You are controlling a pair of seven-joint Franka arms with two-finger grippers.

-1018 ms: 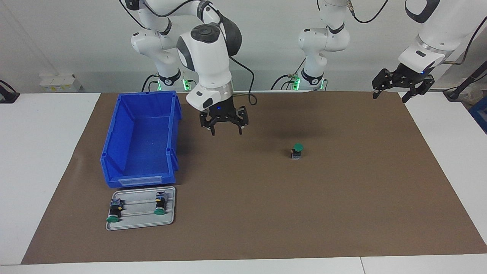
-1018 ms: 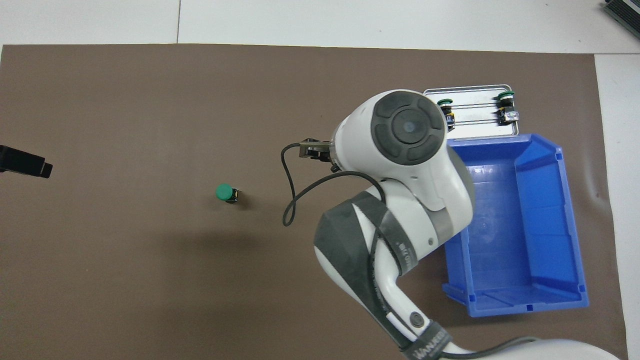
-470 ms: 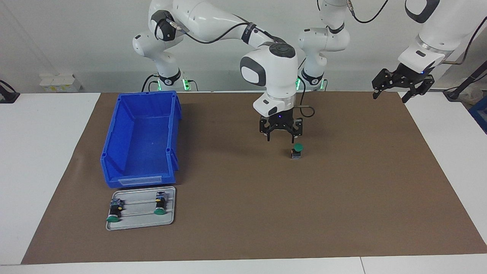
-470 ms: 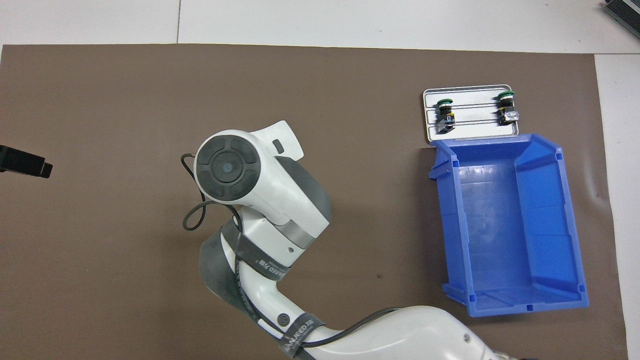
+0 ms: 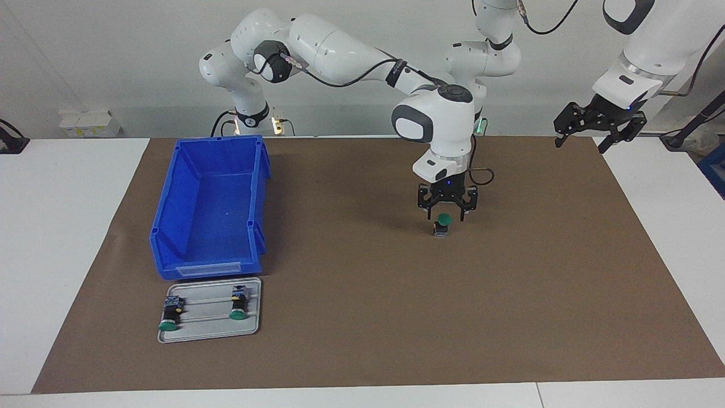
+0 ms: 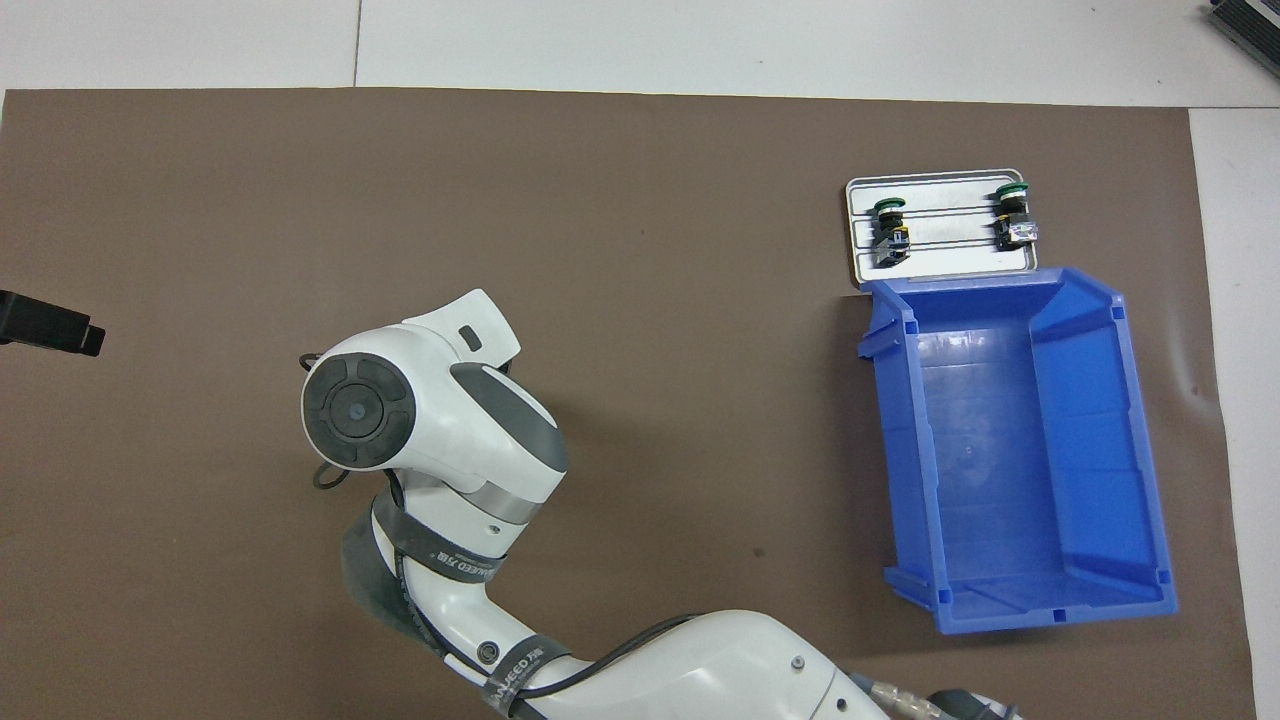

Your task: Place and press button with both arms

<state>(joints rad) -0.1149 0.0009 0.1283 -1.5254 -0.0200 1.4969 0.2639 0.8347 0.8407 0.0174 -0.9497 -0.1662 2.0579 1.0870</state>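
Observation:
A green-capped button [image 5: 443, 222] stands upright on the brown mat [image 5: 362, 294], near its middle. My right arm reaches across from its base. Its gripper [image 5: 446, 216] hangs over the button, open, its fingertips still well above the green cap. In the overhead view the right arm's wrist [image 6: 400, 420] hides both the button and that gripper. My left gripper [image 5: 586, 139] waits open in the air over the mat's corner at the left arm's end; only its tip [image 6: 50, 325] shows from above.
A blue bin [image 5: 209, 269] [image 6: 1050, 605] stands at the right arm's end of the mat. Just farther from the robots lies a grey tray [image 5: 209, 327] [image 6: 945, 262] with two more buttons [image 5: 169, 314] [image 5: 238, 303] lying on their sides.
The right arm swung from beside the blue bin to over the standing button and came down, its fingers narrowing a little. The left arm has not moved.

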